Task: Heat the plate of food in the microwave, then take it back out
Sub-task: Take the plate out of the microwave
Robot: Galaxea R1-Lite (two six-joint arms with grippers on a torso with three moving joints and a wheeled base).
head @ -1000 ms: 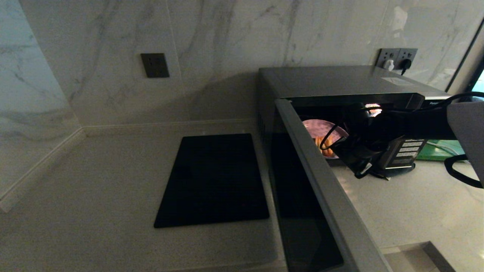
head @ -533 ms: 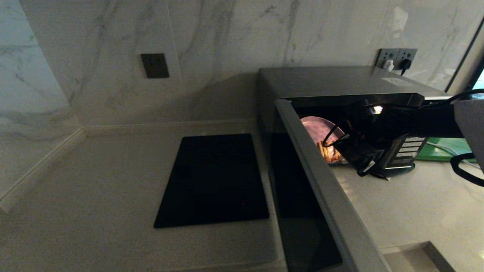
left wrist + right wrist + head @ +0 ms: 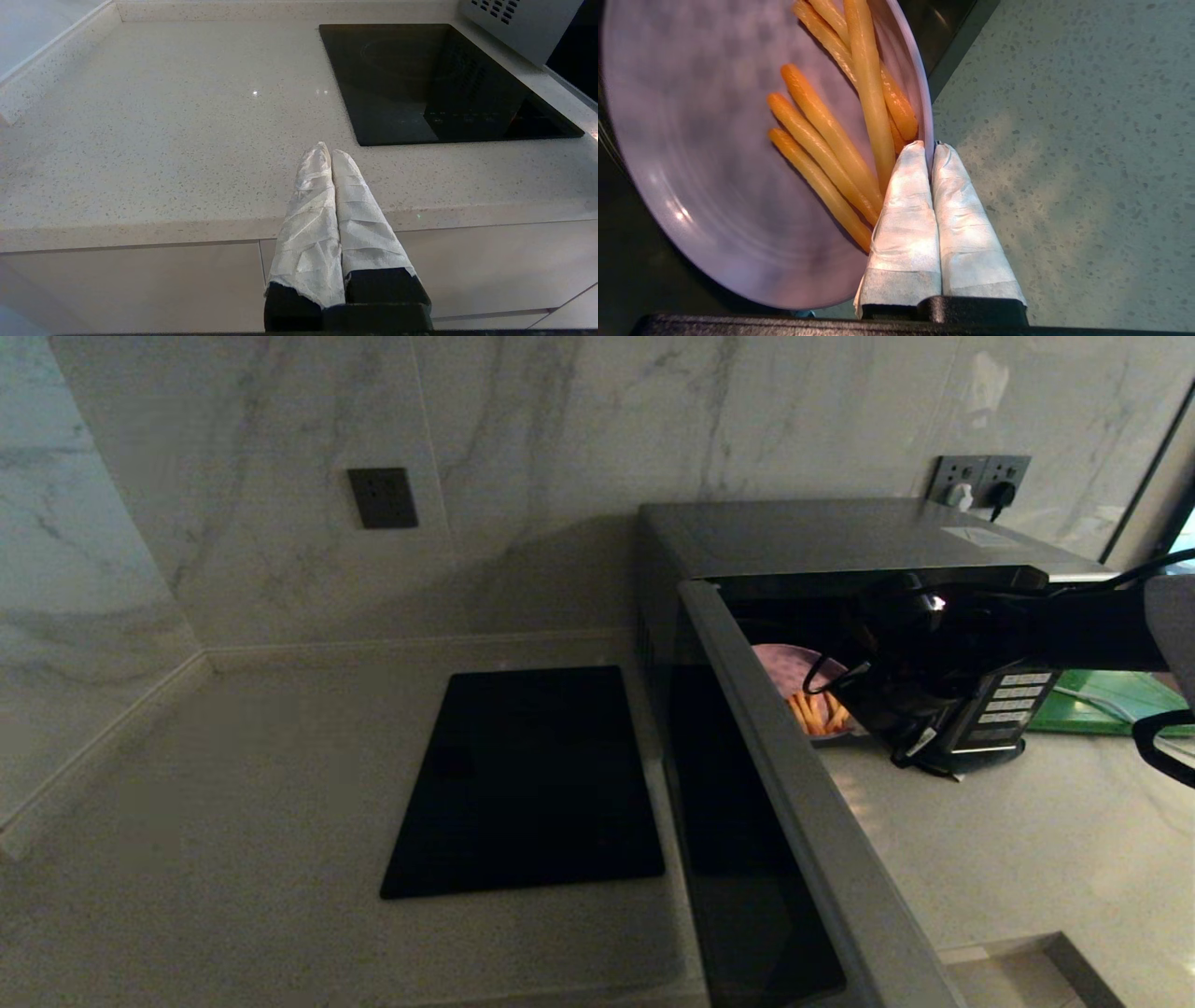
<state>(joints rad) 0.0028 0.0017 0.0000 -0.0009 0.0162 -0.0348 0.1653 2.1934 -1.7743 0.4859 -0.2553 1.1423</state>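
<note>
The right gripper [image 3: 928, 148], open a second ago, is now pinching the rim of the plate of food [image 3: 714, 186] at the microwave [image 3: 840, 537] mouth, readying withdrawal onto the counter [image 3: 1064, 163], while the left gripper [image 3: 331, 156] is resting closed, empty.

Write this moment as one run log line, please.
right gripper: shut on plate of food rim | microwave: door open | left gripper: shut, parked

A pale speckled counter [image 3: 233, 784] is backed by marble wall tiles [image 3: 560, 448] that meet in a corner to its left. A dark wall plate [image 3: 383, 497] is set above the counter, and a socket pair [image 3: 980, 478] further right. Pale cabinet fronts [image 3: 140, 284] are seen below the counter's edge.
</note>
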